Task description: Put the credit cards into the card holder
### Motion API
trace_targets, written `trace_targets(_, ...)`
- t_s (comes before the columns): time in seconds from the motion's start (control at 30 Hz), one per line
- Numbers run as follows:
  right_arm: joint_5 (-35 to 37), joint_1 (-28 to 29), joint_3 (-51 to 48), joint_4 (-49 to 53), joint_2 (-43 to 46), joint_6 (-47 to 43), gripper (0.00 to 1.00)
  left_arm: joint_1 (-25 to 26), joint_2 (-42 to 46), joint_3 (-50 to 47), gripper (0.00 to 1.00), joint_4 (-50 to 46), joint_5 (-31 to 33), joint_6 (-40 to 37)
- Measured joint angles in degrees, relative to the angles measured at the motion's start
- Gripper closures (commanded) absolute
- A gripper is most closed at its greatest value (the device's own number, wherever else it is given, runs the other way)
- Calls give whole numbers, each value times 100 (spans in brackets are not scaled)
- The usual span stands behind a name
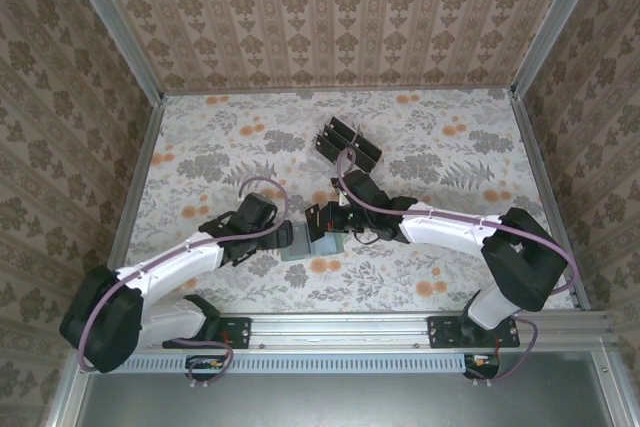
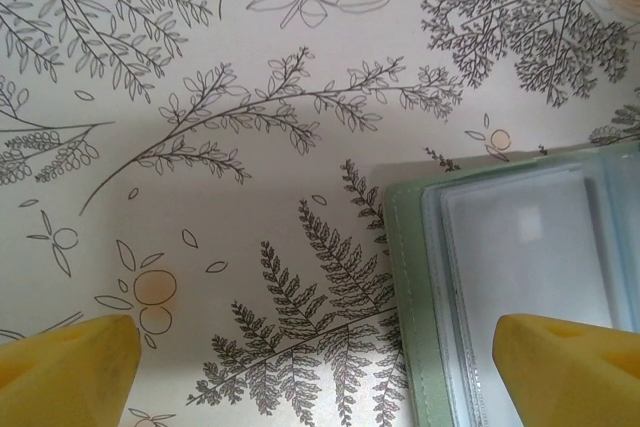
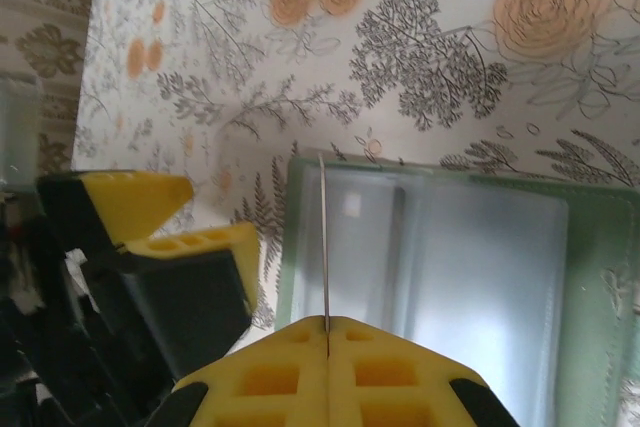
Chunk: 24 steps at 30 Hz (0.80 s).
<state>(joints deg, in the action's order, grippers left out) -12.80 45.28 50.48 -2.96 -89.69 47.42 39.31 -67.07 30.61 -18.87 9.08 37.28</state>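
Table [image 1: 440, 147], top view: flat surface covered in a pale print of grey fern sprays and orange blossoms, walled at 9, 12 and 3 o'clock. Two items lie on it. A dark slotted rack [image 1: 348, 145] stands just 12 o'clock of centre. The holder [image 1: 300, 247], grey-green, lies open and flat at 6 to 7 o'clock of centre, well apart from the rack. Wrist views: holder [image 2: 520, 267] [image 3: 470, 247] with clear pockets facing up, on the printed table [image 2: 250, 97] [image 3: 420, 47].

The card holder [image 2: 405, 277] ran off the view's right edge. The credit card [image 3: 323, 237] (edge-on) hid partly inside the right gripper [image 3: 327, 327].
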Motion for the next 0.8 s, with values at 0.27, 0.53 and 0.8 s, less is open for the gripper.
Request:
trace_targets(0.27,-17,0,-35,-299,-271,120,100,160,-188,-35,0,11,138,20)
trace_targets(0.53,0,0,-153,-310,-356,98,100,284,-238,-72,0,186,168,20)
trace_targets(0.8,35,-2,-299,-315,-507,98,100,348,-317,-116,0,365,188,20)
